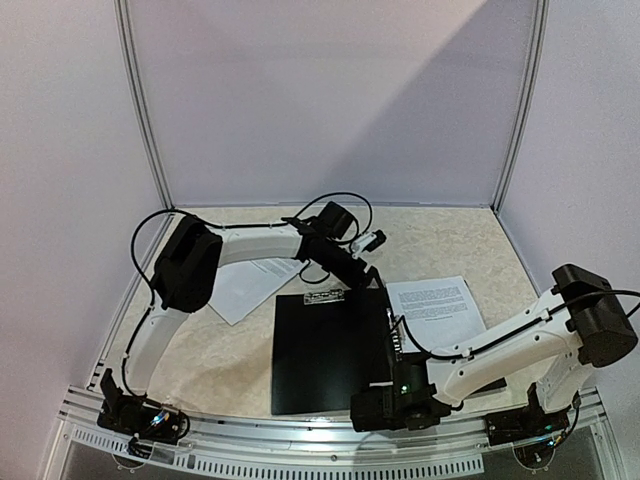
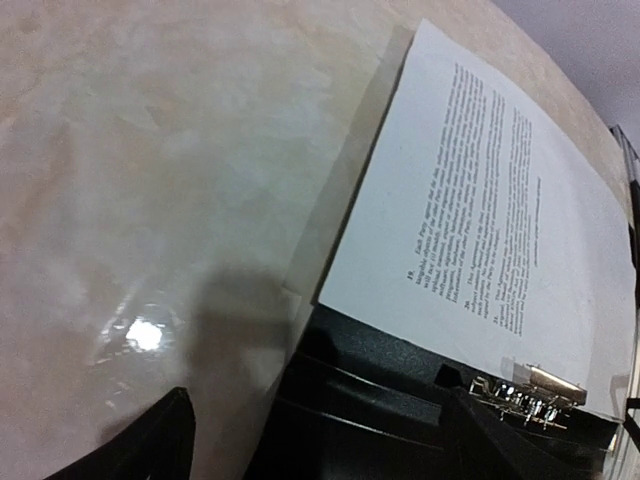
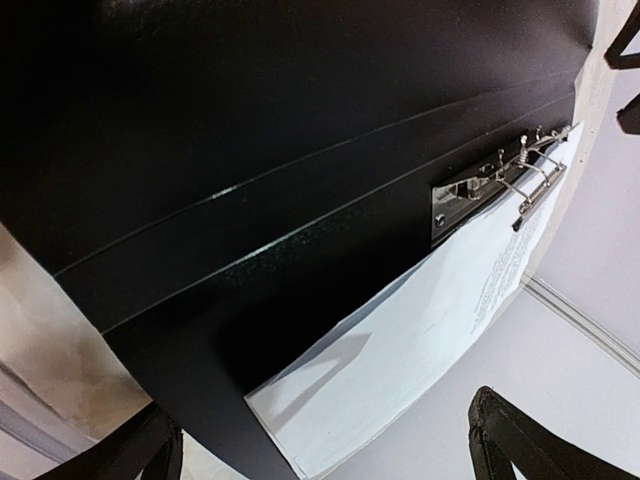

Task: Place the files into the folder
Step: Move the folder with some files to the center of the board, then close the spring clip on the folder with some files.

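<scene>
Nothing held; some sheets already filed.
Loose white printed paper sheets point(image 1: 435, 312) at 10 o'clock of flat black rectangular folder point(image 1: 330, 350), others on its right half; left gripper point(image 2: 318, 420) at 12, right gripper point(image 3: 325, 425) at 5, both jaws apart. Risk: pinch skids flat sheets.

**Left wrist view.** The files point(image 2: 500, 210), white sheets printed with dense black text, lie at the right and run obliquely from the upper edge toward the lower right corner. Their near end meets the black folder point(image 2: 370, 400), whose surface shows parallel raised creases. A metal clip point(image 2: 527, 392) sits at the sheets' near edge, on the folder. The glossy, marbled beige table point(image 2: 150, 150) fills the left, bearing a bright glare spot point(image 2: 145, 335) and a soft shadow point(image 2: 240, 300). The left gripper point(image 2: 318, 430) stands wide, with one dark fingertip point(image 2: 150, 445) at each lower side
</scene>
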You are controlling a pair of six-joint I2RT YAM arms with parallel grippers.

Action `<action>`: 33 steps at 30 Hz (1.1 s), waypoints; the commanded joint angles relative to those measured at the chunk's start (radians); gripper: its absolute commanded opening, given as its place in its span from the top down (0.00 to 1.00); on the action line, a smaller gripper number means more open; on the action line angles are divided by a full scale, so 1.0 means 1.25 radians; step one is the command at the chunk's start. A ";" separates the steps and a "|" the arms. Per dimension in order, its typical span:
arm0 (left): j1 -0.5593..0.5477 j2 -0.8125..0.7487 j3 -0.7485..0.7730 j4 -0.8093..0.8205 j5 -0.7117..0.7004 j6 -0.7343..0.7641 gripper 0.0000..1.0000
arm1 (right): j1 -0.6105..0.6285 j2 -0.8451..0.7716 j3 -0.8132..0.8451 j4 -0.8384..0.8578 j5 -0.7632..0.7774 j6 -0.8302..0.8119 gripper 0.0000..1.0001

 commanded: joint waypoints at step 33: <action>-0.088 -0.245 -0.237 0.145 -0.168 -0.458 0.31 | -0.516 -0.533 -0.138 0.407 -0.324 0.430 0.55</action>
